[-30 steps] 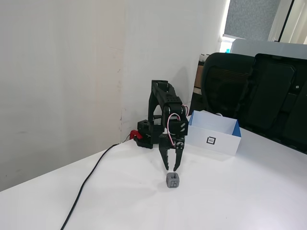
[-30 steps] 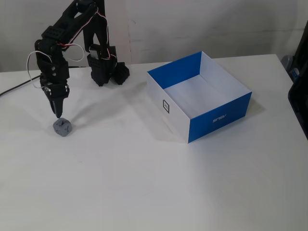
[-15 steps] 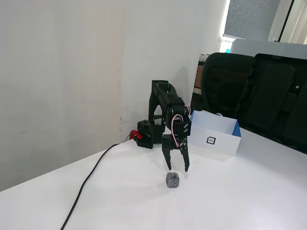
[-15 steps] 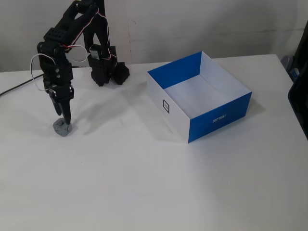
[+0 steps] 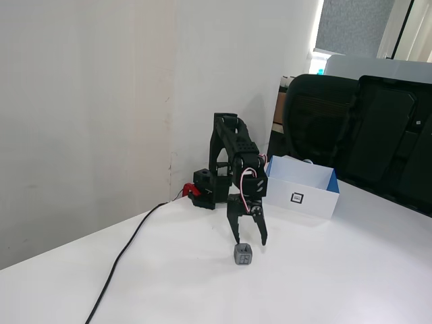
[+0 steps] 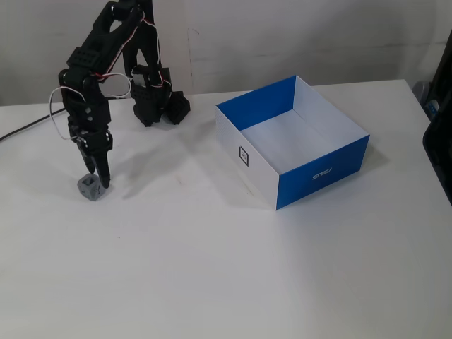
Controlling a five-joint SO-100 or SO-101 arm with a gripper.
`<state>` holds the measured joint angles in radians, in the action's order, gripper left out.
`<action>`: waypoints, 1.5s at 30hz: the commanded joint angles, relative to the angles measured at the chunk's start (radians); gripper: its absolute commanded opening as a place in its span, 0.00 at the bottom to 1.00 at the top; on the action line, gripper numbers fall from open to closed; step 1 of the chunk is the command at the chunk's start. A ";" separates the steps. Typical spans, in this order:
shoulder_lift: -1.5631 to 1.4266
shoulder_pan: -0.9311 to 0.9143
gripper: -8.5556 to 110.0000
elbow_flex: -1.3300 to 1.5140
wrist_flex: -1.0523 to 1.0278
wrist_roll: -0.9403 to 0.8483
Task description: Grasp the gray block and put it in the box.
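Note:
The gray block (image 5: pixel 243 254) is a small dark cube with a pale mark, standing on the white table. It also shows in a fixed view (image 6: pixel 89 188), at the left. My gripper (image 5: pixel 250 241) points straight down with its jaws spread open. Its fingertips (image 6: pixel 103 181) hover right at the block, just above and beside it, and are not closed on it. The box (image 5: pixel 300 197) is white with a black square marker and stands open-topped and empty to the right of the arm. In a fixed view the box (image 6: pixel 321 173) shows blue and white walls.
The arm's black base (image 6: pixel 152 106) stands at the back by the wall. A black cable (image 5: pixel 128 251) runs from it across the table to the front left. A black chair (image 5: pixel 317 121) stands behind the box. White table (image 6: pixel 212 268) stretches in front.

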<state>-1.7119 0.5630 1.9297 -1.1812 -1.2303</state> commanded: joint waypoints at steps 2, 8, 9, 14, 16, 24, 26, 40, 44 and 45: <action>-0.006 0.014 0.30 -0.026 -0.008 0.009; -0.005 0.032 0.30 -0.049 -0.049 0.012; -0.003 0.034 0.30 -0.058 -0.061 0.015; 0.014 0.037 0.30 -0.110 -0.110 0.057; 0.023 0.037 0.30 -0.126 -0.120 0.061; 0.061 0.040 0.30 -0.164 -0.143 0.080; 0.078 0.043 0.30 -0.166 -0.140 0.080; 0.175 0.072 0.30 -0.256 -0.127 0.080; 0.183 0.072 0.30 -0.264 -0.130 0.080; 0.186 0.072 0.30 -0.264 -0.130 0.080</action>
<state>-1.5140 0.6335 1.7319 -1.3023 -1.1551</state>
